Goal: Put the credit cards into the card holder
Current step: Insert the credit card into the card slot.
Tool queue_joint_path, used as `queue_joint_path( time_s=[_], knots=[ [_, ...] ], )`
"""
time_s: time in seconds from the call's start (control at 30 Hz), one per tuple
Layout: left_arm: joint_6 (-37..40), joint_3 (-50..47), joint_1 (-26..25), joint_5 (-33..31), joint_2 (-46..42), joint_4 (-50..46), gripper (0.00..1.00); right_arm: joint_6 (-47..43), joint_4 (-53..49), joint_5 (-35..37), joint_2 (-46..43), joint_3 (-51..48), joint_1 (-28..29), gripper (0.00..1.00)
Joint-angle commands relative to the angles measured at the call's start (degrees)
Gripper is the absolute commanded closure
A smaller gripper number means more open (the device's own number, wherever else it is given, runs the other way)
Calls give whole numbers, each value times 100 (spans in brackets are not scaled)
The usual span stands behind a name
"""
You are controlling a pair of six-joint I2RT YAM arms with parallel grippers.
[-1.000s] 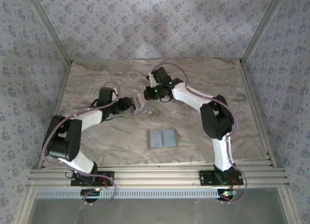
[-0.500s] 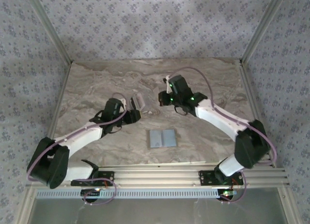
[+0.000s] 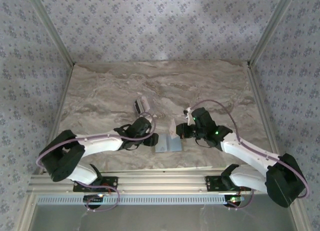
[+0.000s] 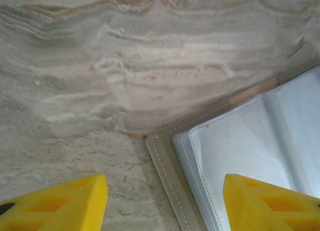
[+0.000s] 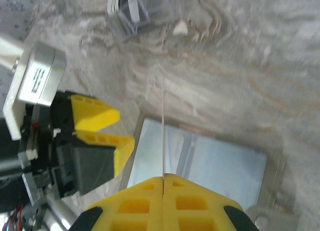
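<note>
The card holder point(image 3: 174, 145) lies open near the table's front, its grey-tan corner point(image 4: 167, 166) and clear inner sleeves point(image 4: 250, 141) in the lower right of the left wrist view. My left gripper point(image 4: 165, 206) is open, its fingers straddling the holder's left corner just above it point(image 3: 153, 139). My right gripper point(image 5: 164, 178) is shut on one pale credit card point(image 5: 163, 116), held upright and edge-on over the holder's right half. From above, that card point(image 3: 173, 127) stands at the right gripper's point(image 3: 179, 132) tip. The other credit cards point(image 3: 142, 105) sit in a cluster farther back.
The marble-patterned table point(image 3: 100, 91) is walled by patterned panels on three sides. An aluminium rail point(image 3: 160, 181) runs along the near edge. The two grippers are close together over the holder; the left gripper's fingers point(image 5: 97, 121) show just left of the held card.
Both arms have swung from the card cluster toward the near edge, ending over the card holder. The right one carried a card along. The left gripper's fingers have spread wider.
</note>
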Motion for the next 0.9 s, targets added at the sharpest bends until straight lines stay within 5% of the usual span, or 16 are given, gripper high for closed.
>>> queue_joint_path(
  time_s=[0.0,0.87],
  knots=[
    [109,318,-206,-517,177,-175,38,373,278,-606,-110,-314,-14,94],
    [-99,231,-509,-1010,417,-332,51,503,1122,-1606,822,-852,-415,97]
  ],
)
